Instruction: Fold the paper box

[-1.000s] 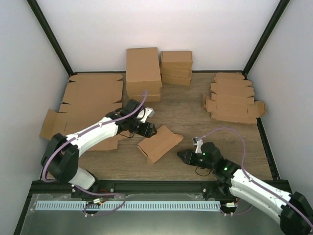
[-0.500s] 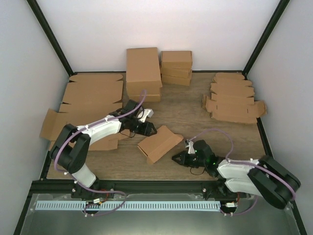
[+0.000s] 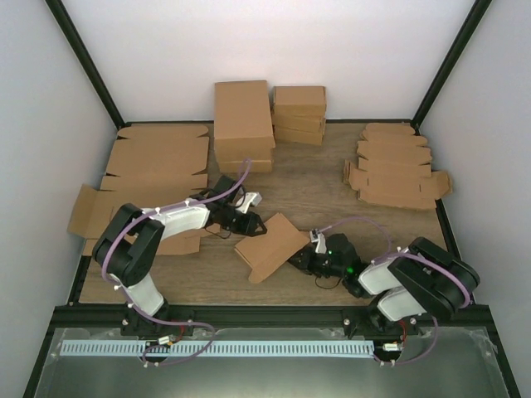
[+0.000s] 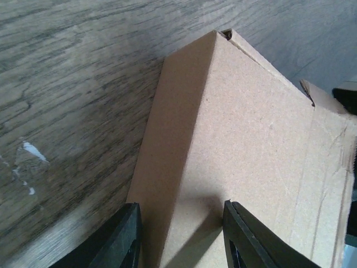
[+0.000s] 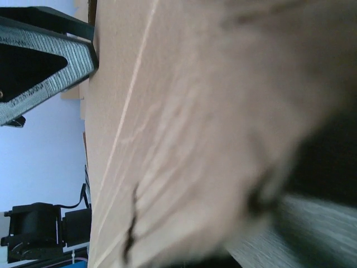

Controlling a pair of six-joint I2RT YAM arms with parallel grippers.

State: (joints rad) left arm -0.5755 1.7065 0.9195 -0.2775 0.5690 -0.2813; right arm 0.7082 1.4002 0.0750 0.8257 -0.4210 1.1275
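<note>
In the top view, the paper box [image 3: 274, 245] lies on the table [image 3: 332, 191] between your two arms, its long axis running from near-left to far-right. Your left gripper [image 3: 251, 222] sits at the box's far-left side and your right gripper [image 3: 300, 263] at its near-right side. Both are close in, and I judge neither to be nearer. No opening shows from above, so you cannot tell what, if anything, is inside. Beyond the box stand stacked folded boxes [image 3: 245, 124], and flat blanks [image 3: 394, 170] lie to its far right

In the left wrist view, your fingers [image 4: 125, 237] are apart and straddle a folded edge of the box. One is down beside the side wall and the other over the top face. You cannot tell whether they touch it

In the right wrist view, cardboard fills the picture. One finger [image 5: 44, 61] shows beside its edge and the other is lost in blur, so you cannot tell whether this gripper is closed
</note>
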